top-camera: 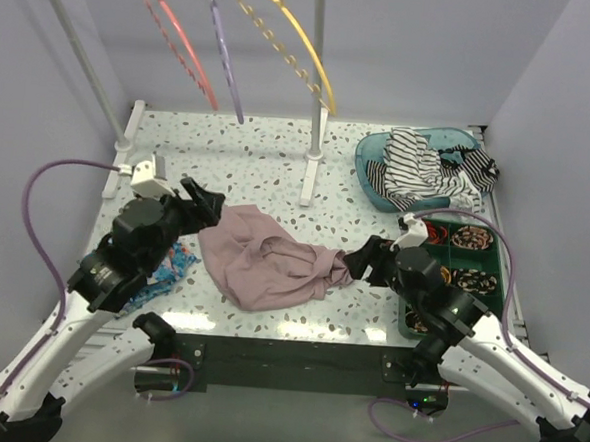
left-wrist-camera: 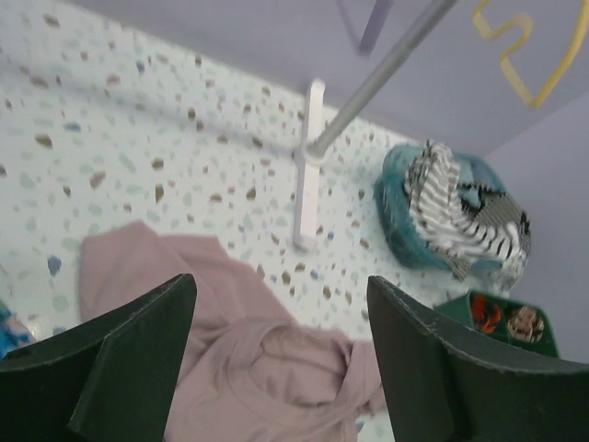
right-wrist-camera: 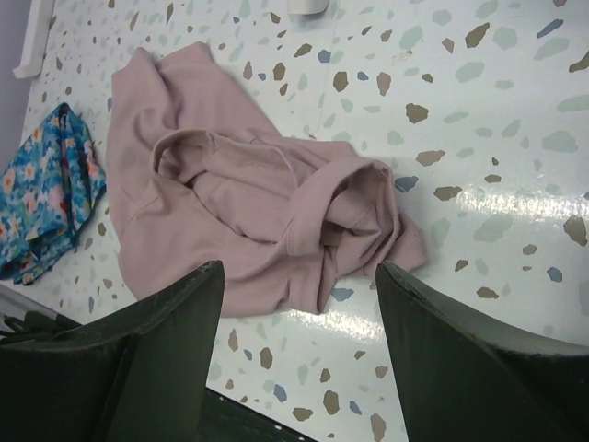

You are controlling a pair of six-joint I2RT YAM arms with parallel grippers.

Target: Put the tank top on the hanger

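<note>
The dusty-pink tank top [top-camera: 268, 259] lies crumpled on the speckled table between my two arms. My left gripper [top-camera: 206, 198] hovers at its left end, open, and in the left wrist view the gripper [left-wrist-camera: 281, 285] has the top [left-wrist-camera: 248, 368] below its spread fingers. Just off the garment's right end, my right gripper [top-camera: 361, 257] is open too; its wrist view shows the gripper [right-wrist-camera: 299, 269] above the top's near edge [right-wrist-camera: 248, 203], holding nothing. The coral-pink hanger [top-camera: 181, 44] hangs from the rack at the back left.
A lilac hanger [top-camera: 225, 61] and a yellow hanger [top-camera: 291, 40] hang beside the coral one. The rack's pole [top-camera: 316, 82] stands behind the top. A teal basket [top-camera: 373, 176] holds a striped garment [top-camera: 419, 163]. A blue floral cloth [top-camera: 167, 268] lies under the left arm; a green tray [top-camera: 473, 254] is at right.
</note>
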